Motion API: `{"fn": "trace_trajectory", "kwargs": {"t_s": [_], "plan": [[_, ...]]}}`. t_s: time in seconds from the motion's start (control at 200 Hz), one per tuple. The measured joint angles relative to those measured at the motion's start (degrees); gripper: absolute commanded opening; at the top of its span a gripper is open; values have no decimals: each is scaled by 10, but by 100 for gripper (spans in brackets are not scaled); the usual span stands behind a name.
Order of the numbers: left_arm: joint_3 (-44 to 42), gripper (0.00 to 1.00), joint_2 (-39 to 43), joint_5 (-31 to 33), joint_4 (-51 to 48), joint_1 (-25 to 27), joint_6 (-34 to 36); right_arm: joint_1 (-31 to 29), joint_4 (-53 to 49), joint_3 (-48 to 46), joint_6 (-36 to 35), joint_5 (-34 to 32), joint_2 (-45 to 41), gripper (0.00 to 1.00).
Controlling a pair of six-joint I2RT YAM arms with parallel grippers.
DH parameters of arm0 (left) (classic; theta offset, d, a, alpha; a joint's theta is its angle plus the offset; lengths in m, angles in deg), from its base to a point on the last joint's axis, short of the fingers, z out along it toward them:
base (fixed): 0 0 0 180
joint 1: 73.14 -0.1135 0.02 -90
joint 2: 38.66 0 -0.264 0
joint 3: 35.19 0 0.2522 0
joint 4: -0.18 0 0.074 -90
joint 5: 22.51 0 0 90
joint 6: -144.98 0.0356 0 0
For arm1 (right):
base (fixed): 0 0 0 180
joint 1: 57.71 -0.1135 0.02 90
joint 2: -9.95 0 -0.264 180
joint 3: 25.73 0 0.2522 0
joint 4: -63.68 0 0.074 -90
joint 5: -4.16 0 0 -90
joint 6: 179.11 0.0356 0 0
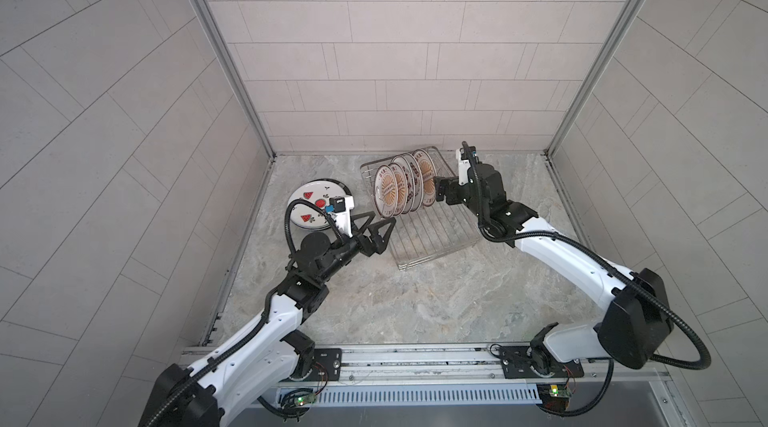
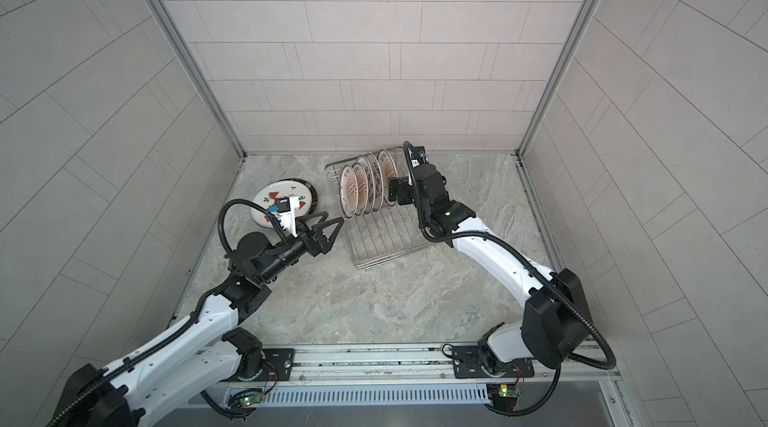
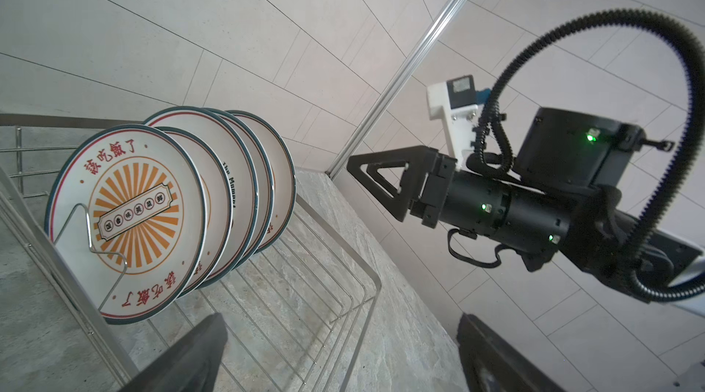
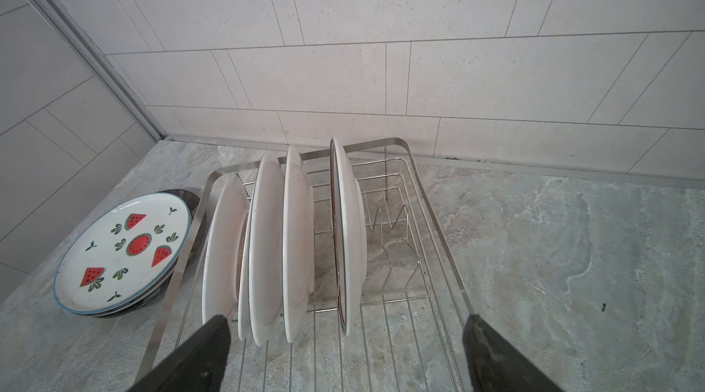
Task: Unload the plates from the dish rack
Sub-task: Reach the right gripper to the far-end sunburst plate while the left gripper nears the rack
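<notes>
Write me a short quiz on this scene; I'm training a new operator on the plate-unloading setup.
1. True or false: the left gripper is open and holds nothing.
2. How many plates stand in the dish rack?
3. The watermelon plate lies: A) upright in the dish rack; B) flat on other plates beside the dish rack; C) leaning on the wall.
Key: 1 true; 2 five; 3 B.
</notes>
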Motion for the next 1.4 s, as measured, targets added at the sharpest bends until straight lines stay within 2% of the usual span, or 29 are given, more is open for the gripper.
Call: {"fn": "trace_trajectory", "kwargs": {"t_s": [0.225,0.39,0.586,0.736,0.891,1.216,1.401], "plan": [[11,100,-61,5,7,35,47,3,-27,65,-18,-2,71,91],[23,100,-96,23,10,36,59,3,-43,102,-29,-4,110,88],[30,100,-137,42,25,36,66,3,-57,107,-43,-2,118,86],[31,100,-153,46,41,36,65,0,-62,117,-54,-9,119,82],[32,100,-166,46,62,36,61,-2,-77,145,-62,-19,137,71],[32,100,-160,77,72,36,57,-20,-83,143,-76,-18,149,68],[32,100,-160,83,76,36,57,-32,-85,143,-79,5,144,51]]}}
